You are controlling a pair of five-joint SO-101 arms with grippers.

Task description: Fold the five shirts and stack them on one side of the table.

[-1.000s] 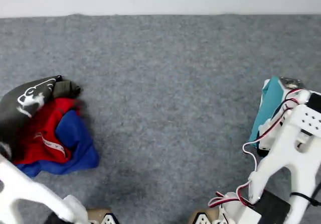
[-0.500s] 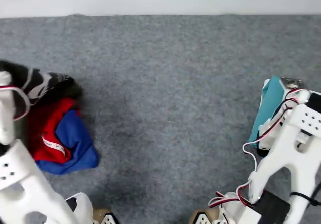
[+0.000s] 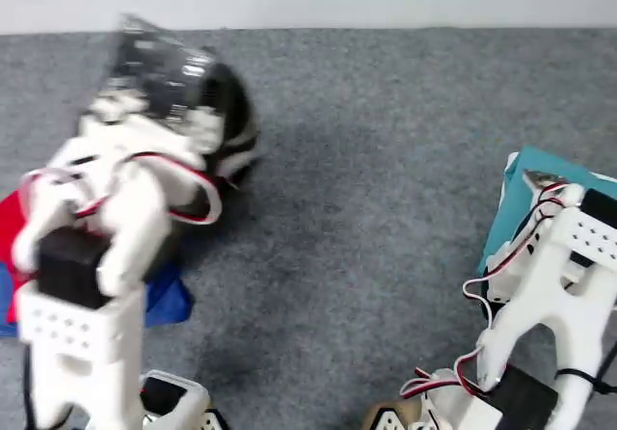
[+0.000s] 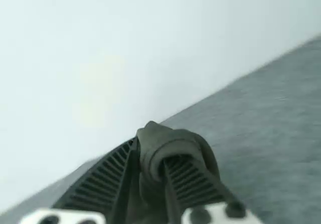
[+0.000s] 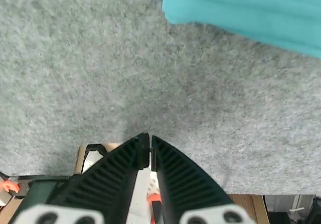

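The left jaws clamp the dark shirt [image 4: 168,148] over the mat's [image 3: 386,160] far left; the right jaws, closed and empty, sit well apart.

We've got the black shirt [image 3: 229,112] blurred, the left arm [image 3: 92,343] covering most of the red shirt [image 3: 10,226] and blue shirt [image 3: 172,300].

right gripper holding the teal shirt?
No, the right gripper is shut on nothing, and the teal shirt lies apart from it on the grey mat.
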